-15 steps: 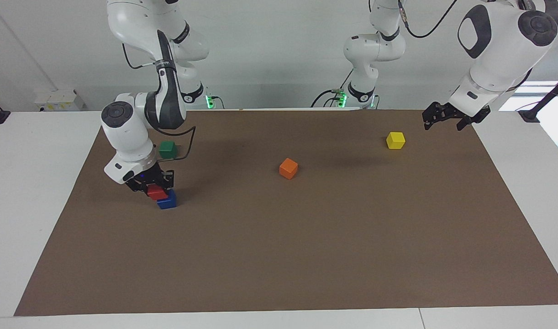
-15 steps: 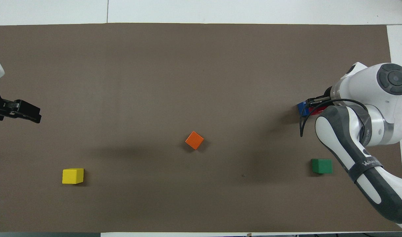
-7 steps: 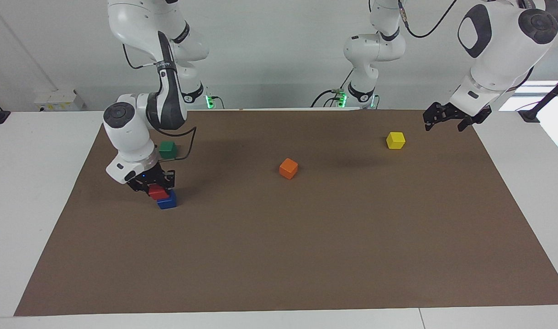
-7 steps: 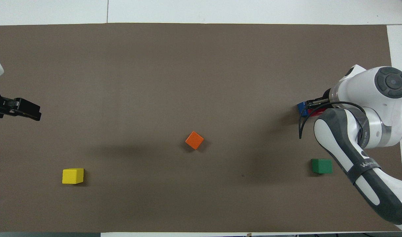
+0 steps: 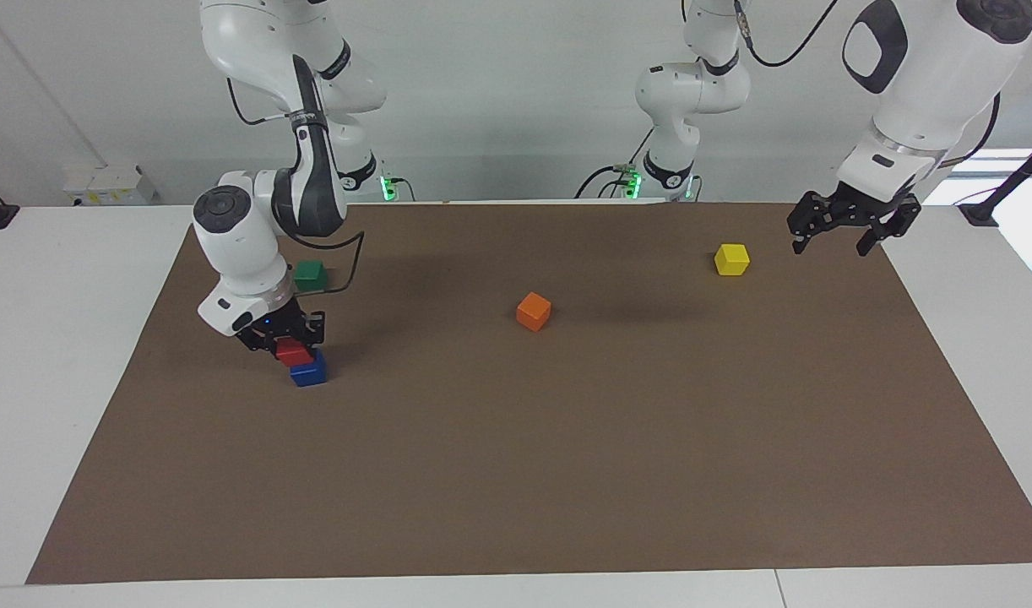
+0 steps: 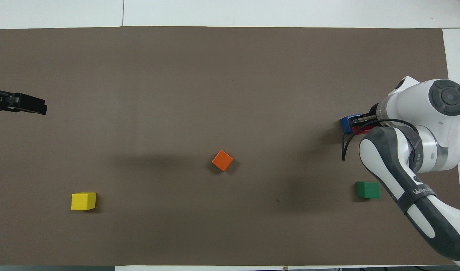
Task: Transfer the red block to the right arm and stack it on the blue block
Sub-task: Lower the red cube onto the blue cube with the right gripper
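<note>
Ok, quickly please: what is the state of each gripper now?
Left gripper: open, empty, up over the mat's edge.
Right gripper: shut on the red block, over the blue block.

red cube block point(image 5: 293, 352) | deep blue cube block point(image 5: 309, 371) | green cube point(image 5: 310, 275) | orange cube point(image 5: 533, 311) | yellow cube point(image 5: 731, 259) | brown mat point(image 5: 567, 464) | white counter point(image 5: 68, 279)

Mat point(image 5: 567, 473) bare between orange cube point(image 5: 533, 311) and the red block point(image 5: 291, 352) on the blue block point(image 5: 309, 371). The right gripper point(image 5: 286, 339), clamped on the red block, and right arm point(image 5: 237, 253) crowd that stack; green cube point(image 5: 310, 275) just beside. Yellow cube point(image 5: 731, 258) stands well apart.
</note>
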